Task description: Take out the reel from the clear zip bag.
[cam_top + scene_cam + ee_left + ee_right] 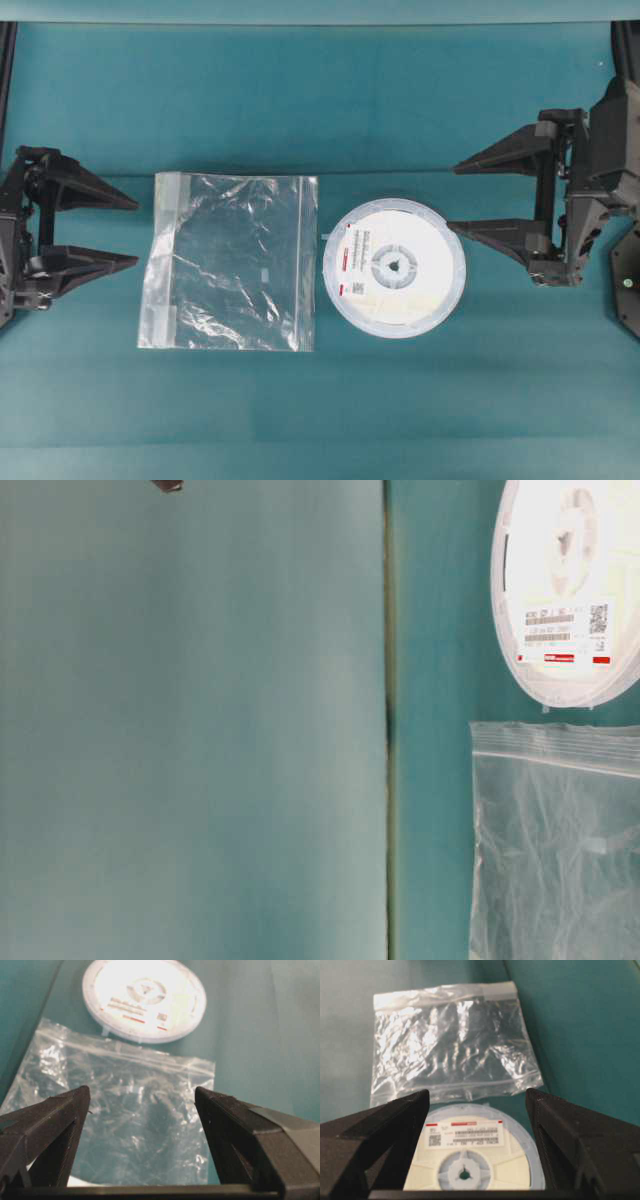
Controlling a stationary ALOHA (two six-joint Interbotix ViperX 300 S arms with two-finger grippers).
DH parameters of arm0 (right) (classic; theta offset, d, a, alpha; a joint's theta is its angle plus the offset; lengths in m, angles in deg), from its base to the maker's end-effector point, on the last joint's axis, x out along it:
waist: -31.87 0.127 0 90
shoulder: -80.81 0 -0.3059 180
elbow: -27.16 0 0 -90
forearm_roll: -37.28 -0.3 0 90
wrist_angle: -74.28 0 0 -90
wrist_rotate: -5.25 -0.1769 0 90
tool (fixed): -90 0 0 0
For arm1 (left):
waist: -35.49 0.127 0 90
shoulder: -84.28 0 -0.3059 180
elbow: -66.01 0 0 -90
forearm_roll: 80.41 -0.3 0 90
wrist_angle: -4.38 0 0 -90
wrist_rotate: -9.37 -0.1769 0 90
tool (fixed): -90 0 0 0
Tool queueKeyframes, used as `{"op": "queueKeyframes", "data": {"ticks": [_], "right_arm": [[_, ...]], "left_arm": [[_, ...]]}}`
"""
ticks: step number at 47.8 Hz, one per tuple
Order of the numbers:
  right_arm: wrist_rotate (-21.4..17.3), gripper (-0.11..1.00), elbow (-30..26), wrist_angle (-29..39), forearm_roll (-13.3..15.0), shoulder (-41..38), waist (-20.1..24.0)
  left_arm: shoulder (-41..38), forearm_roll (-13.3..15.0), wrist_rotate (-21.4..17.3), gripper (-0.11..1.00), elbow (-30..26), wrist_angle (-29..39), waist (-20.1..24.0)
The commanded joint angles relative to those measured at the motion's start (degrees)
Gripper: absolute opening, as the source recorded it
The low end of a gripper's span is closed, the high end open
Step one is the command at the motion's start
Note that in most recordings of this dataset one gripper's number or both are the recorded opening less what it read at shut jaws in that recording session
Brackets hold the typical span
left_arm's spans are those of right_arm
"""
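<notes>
A: Where was the flat round white reel (394,267)?

B: Outside the crinkly clear zip bag (232,262), beside it on the teal desk (400,100). Both claws, left (133,233) and right (455,197), gaped released, holding nothing.

A: Risk?

B: I judged a careless sweep could nudge it.

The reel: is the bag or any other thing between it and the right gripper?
No. The reel lies on the table beside the clear zip bag, outside it. The open right gripper faces the reel from the far side, with only bare teal table between.
</notes>
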Motion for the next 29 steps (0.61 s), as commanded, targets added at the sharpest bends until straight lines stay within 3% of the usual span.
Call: {"op": "queueKeyframes", "data": {"ticks": [1,29], "right_arm": [[0.09,0.86,-1.32,-0.35,0.09,0.26,0.18],[0.09,0.85,-1.32,-0.35,0.18,0.26,0.18]], "left_arm": [[-0.18,-0.18,-0.09,0.91,-1.49,-0.53,-0.09],[-0.35,-0.18,0.0,0.89,-1.41,-0.53,-0.09]]}}
